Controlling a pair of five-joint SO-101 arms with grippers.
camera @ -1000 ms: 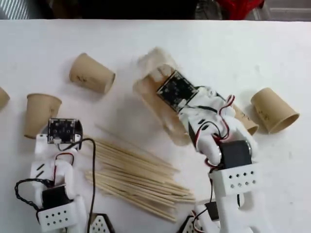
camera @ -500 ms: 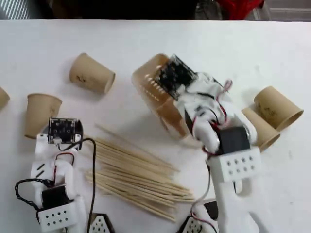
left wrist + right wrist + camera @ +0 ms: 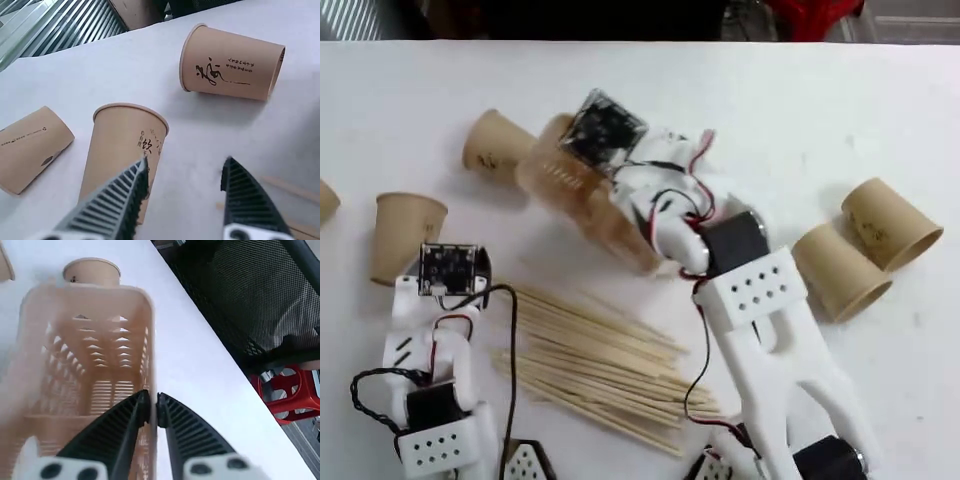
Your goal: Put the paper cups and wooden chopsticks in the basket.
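Note:
My right gripper (image 3: 151, 405) is shut on the wall of the tan slotted basket (image 3: 90, 365), which it holds tilted over the middle of the table (image 3: 570, 195), close to a paper cup on its side (image 3: 508, 150). That cup's rim shows just past the basket (image 3: 91, 271). The wooden chopsticks (image 3: 600, 365) lie in a loose pile in front. My left gripper (image 3: 185, 172) is open over the table, one finger beside a cup (image 3: 122, 150) on its side at the left (image 3: 405, 232). Two more cups (image 3: 840, 270) (image 3: 890, 225) lie at the right.
Another cup (image 3: 30, 147) lies at the table's left edge, and a cup on its side (image 3: 230, 62) lies farther back. The right arm (image 3: 750, 290) stretches diagonally across the centre. A red stool (image 3: 287, 390) and dark mesh stand beyond the table's far edge.
My right arm has swung the basket to the left, up to the cup at the back left. The two cups at the right now lie uncovered. The left arm kept still.

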